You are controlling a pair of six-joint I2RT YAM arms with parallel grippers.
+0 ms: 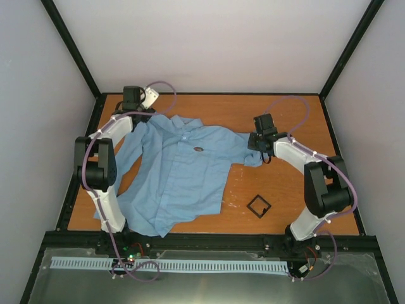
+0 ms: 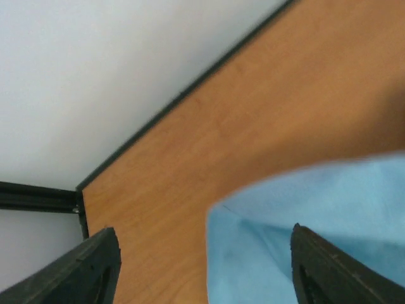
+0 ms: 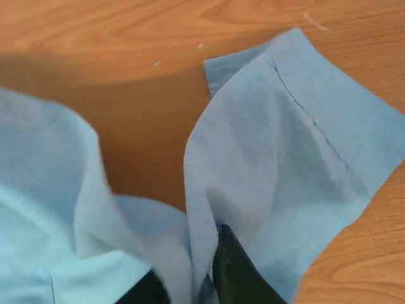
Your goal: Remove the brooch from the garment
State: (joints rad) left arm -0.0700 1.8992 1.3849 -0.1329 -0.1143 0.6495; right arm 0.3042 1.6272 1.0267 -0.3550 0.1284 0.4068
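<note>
A light blue shirt lies spread on the wooden table. The brooch is a tiny dark round spot on its chest and shows only in the top view. My left gripper is at the shirt's far left shoulder; in the left wrist view it is open, with a shirt edge lying between its fingers, untouched. My right gripper is at the shirt's right sleeve. In the right wrist view it is shut on a fold of the sleeve.
A small black hollow square frame lies on the table to the right of the shirt, in front of the right gripper. Black frame rails and pale walls enclose the table on the left, back and right.
</note>
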